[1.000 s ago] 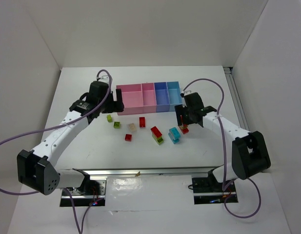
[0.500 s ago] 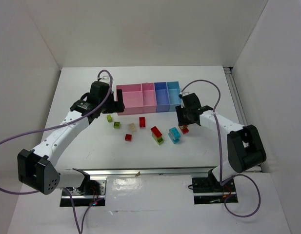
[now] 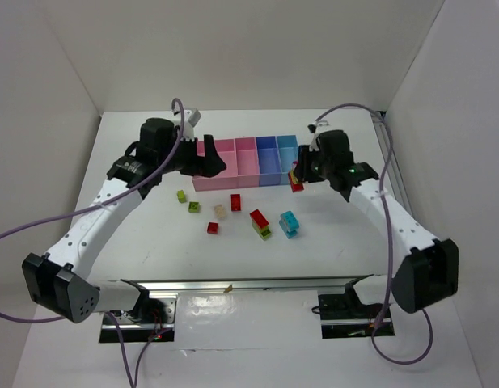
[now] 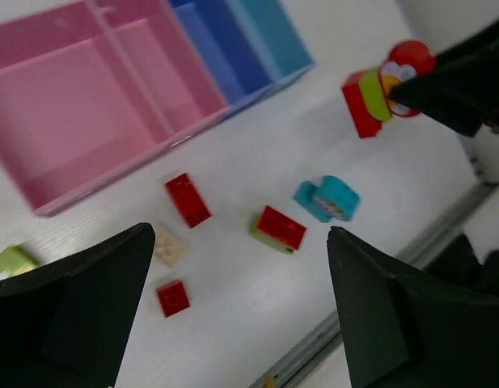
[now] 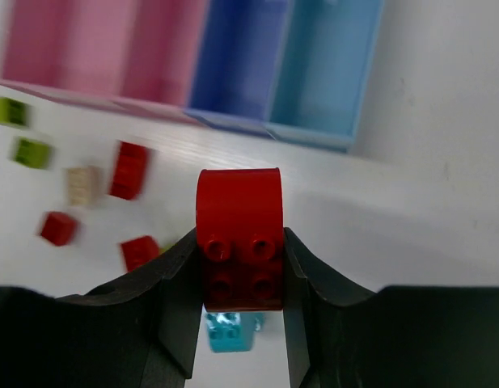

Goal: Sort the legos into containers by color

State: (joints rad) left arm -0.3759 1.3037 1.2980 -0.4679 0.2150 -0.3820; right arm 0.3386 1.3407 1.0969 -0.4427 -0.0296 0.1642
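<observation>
Red lego (image 5: 238,212) held in right gripper (image 5: 239,267) near blue containers (image 5: 326,73)

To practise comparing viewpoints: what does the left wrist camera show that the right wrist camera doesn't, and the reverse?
Left wrist only: a yellow-green layer on the held red brick, and the left arm's spread fingers. Right wrist only: a second loose yellow-green brick. Both: the bins, the cyan brick, the beige brick.

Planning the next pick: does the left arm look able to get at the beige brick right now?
Probably yes: the left fingers are open and empty, and the beige brick lies uncovered, apart from its neighbours.
</observation>
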